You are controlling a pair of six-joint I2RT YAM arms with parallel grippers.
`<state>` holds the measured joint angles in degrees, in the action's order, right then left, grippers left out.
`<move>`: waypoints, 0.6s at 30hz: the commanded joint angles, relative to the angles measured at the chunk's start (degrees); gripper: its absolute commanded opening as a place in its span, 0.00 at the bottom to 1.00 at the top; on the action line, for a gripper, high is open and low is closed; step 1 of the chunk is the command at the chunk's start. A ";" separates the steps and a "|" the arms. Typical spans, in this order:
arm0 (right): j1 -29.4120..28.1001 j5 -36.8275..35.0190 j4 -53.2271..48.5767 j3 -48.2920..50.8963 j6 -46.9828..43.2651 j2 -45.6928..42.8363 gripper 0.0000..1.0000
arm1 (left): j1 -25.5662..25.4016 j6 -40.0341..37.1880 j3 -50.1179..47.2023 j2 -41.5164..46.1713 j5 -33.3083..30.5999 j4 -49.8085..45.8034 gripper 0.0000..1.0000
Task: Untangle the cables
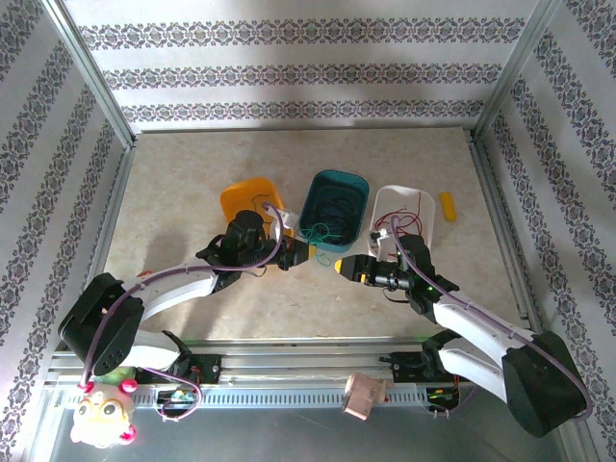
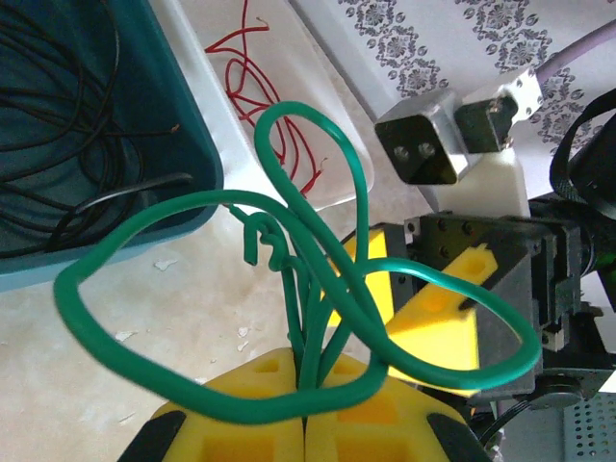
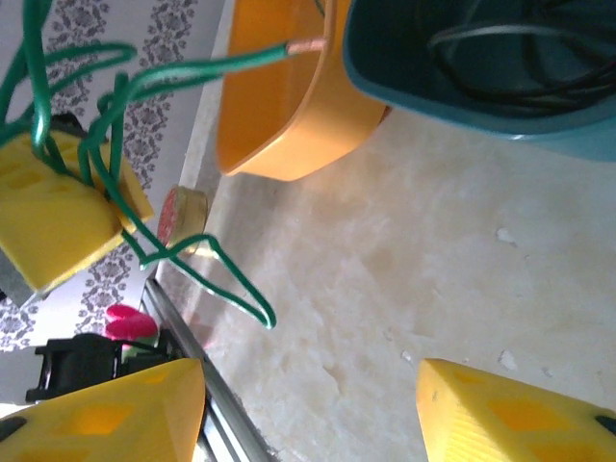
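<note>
The left claw (image 2: 306, 414) pinches a bunch of green cables (image 2: 363, 207), which loop out from its pressed pads. The right claw (image 3: 308, 419) faces it, spread and gripping nothing, above the tabletop (image 3: 414, 260). Beyond both claws, black cables (image 2: 125, 192) lie in a teal tray (image 2: 168, 96) and red cables (image 1: 385, 229) in a white tray (image 1: 412, 197).

Top camera: high above near edge, looks down over whole bench (image 1: 183, 183). Left wrist camera: close, faces right pincer (image 2: 390, 289). Right wrist camera: close, low, faces left pincer (image 3: 87, 207). All share teal bin (image 1: 337, 175), green cables (image 2: 67, 298).
</note>
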<state>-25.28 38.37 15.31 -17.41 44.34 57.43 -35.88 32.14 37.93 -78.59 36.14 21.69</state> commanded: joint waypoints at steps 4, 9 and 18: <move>-4.30 1.30 3.86 -4.84 -2.15 5.31 0.56 | 0.63 1.59 0.56 0.28 2.70 4.59 0.00; -4.69 -0.62 8.64 -6.44 -0.62 10.32 0.34 | 0.61 1.74 -0.35 0.95 2.62 4.34 0.00; -5.08 -13.33 1.64 -7.18 -3.43 8.66 0.00 | 0.62 1.96 -1.91 2.63 0.97 2.74 0.00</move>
<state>-30.39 34.35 20.40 -22.81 43.00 67.96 -35.18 33.50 36.58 -78.37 35.53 22.98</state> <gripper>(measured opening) 0.051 0.052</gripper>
